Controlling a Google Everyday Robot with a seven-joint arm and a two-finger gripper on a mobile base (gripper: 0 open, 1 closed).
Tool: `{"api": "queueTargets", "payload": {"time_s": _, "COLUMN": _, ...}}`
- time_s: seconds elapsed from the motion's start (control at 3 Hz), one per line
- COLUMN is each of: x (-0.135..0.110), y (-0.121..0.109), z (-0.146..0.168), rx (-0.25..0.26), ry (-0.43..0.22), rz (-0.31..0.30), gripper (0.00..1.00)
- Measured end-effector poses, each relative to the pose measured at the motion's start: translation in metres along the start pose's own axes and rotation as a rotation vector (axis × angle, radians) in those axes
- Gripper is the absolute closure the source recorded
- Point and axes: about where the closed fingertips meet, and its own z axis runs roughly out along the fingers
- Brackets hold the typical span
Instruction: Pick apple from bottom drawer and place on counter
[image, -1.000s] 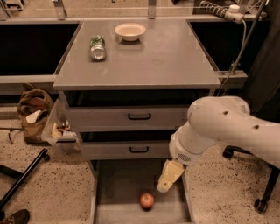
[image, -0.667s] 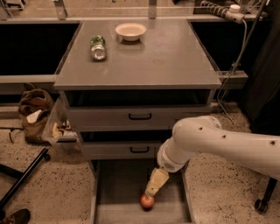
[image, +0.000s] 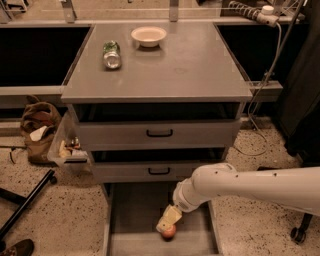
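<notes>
Status from my seat: the pale, wedge-shaped two-finger gripper (image: 167, 225) is down inside the bottom drawer (image: 132, 212), the lowest and deepest grey metal one, which stands open at the foot of the cabinet. The gripper's tip is still coming down at the small round red apple (image: 170, 233) with its yellowish patch. The two overlap in my view, and the tool covers the upper left of the fruit. I cannot tell from here whether the gripper is apart, together or clamped on the apple. The apple lies on the plain grey drawer floor, towards the end nearest the camera and a little right of the middle, apart from both side walls. My thick white arm (image: 250, 184) comes in from the right edge of the view, crosses above the drawer's right wall and bends down to the gripper.

Above, the two shallower grey drawers with black handles (image: 160, 133) have a dark gap over each. The counter (image: 170, 70), the wide flat matte grey cabinet top, carries a green-labelled metal can (image: 111, 54) lying on its side near the back left. A shallow white bowl (image: 148, 35) stands upright just behind and right of the can, near it but apart. A brown cloth bag (image: 37, 127) sits on the speckled floor (image: 265, 235) left of the cabinet.
</notes>
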Motion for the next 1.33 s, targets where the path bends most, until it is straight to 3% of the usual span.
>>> {"api": "queueTargets", "payload": {"time_s": 0.33, "x": 0.0, "y": 0.0, "z": 0.001, "rx": -0.001, "ry": 0.0, "rz": 0.0, "gripper": 0.0}}
{"api": "queueTargets", "payload": {"time_s": 1.33, "x": 0.067, "y": -0.001, "z": 0.156, "rx": -0.127, "ry": -0.047, "rz": 0.11, "gripper": 0.0}}
